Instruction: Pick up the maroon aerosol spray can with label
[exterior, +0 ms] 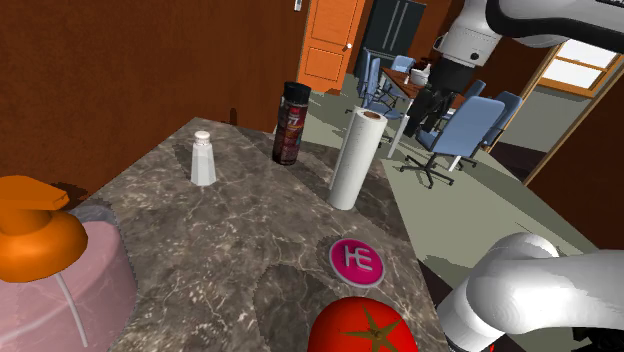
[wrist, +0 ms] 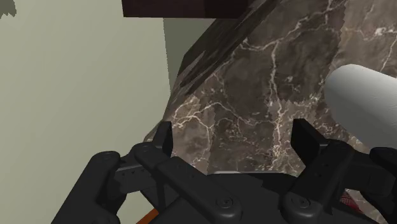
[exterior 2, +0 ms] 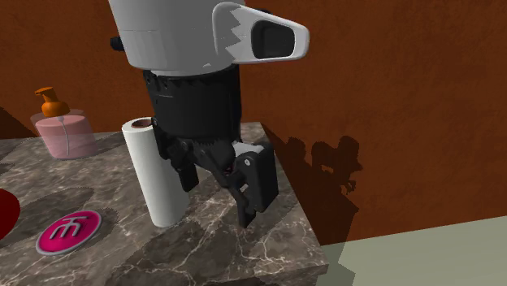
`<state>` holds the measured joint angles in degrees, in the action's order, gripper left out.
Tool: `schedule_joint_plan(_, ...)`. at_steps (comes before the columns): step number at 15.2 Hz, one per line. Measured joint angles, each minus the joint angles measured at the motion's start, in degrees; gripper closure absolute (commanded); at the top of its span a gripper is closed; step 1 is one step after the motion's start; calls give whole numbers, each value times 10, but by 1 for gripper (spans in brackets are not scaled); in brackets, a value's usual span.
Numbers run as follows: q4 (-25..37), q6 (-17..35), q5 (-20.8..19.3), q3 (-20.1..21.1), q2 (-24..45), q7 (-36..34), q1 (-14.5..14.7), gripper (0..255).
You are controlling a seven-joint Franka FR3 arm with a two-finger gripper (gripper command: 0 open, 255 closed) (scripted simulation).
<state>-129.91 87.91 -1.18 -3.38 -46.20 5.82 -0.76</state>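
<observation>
The maroon spray can (exterior: 290,123), with a black cap and a printed label, stands upright near the far edge of the marble counter (exterior: 250,230). My black gripper (exterior 2: 219,191) hangs open above the counter's corner, next to the white paper towel roll (exterior 2: 154,175). In the shoulder view the gripper (exterior: 433,108) is to the right of the roll (exterior: 357,158), well to the right of the can. In the wrist view the fingers (wrist: 164,137) stand apart with nothing between them, over the counter's edge (wrist: 254,95).
A white shaker (exterior: 203,158) stands left of the can. A pink coaster (exterior: 358,260) and a red tomato (exterior: 362,328) lie at the near side, a pink soap dispenser (exterior: 50,260) at the left. Blue office chairs (exterior: 460,130) stand on the floor beyond.
</observation>
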Motion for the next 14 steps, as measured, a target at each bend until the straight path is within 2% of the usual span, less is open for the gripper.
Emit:
schedule_joint_plan(5, 40, 4, 20, 32, 48, -44, 6, 0)
schedule_joint_plan(10, 118, 6, 42, 76, 132, -110, 11, 0)
schedule_joint_plan(14, 208, -6, 50, 113, 214, -169, 14, 0)
